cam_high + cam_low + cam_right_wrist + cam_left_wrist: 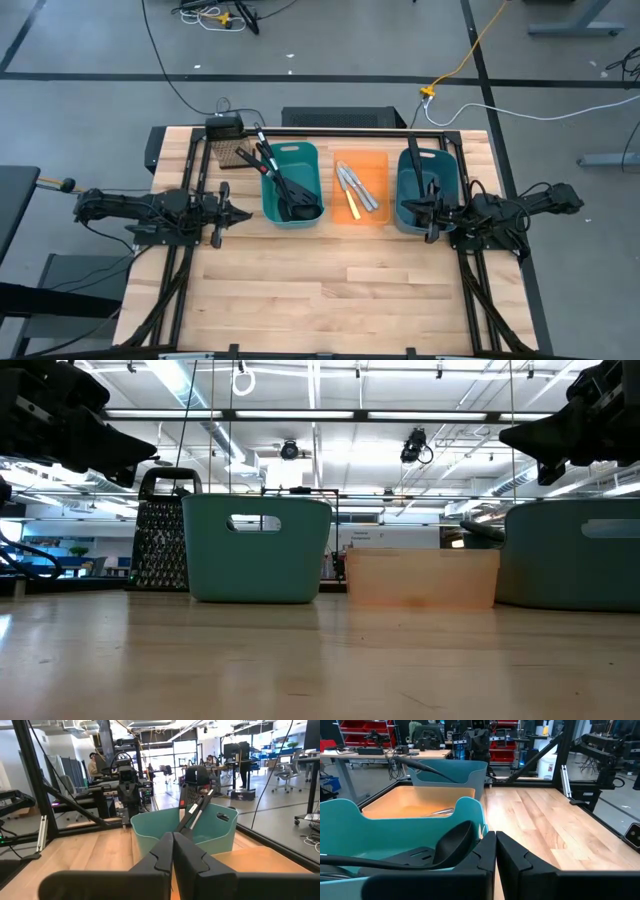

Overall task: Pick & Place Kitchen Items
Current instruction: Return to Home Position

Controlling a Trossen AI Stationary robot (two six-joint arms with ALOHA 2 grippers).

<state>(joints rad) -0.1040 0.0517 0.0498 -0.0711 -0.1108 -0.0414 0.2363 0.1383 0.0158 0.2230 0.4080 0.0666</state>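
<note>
One wooden table (330, 290) carries everything, catalogued here by position relative to the orange bin (376, 165) at centre.

- Two teal bins flank the orange bin in a single row. The left teal bin (312, 152) is on the left arm's side and the right teal bin (447, 160) on the right arm's side, so each appears to lie within easy reach of one arm.
- Black utensils (283, 188) are in the left teal bin: ladles and slotted spatulas, long-handled and matte. They are stacked bowl-down with handles leaning out over the rim, one of them red-marked. A ladle (455, 842) shows its broad glossy scoop.
- Left gripper (496, 842) is beyond the left teal bin from the orange bin, with fingers pressed together and nothing held.
- Right gripper (173, 845) hangs by the near edge of the right teal bin, likewise closed and empty. This fits arms parked after sorting, with a loose grater left on the table.
- Silver knives (360, 188) lie inside the orange bin, slim, bright and flat at a slant.
- Yellow-handled knife (351, 206) lies beside them in the same bin, so the cutlery is kept apart from the cooking tools.
</note>
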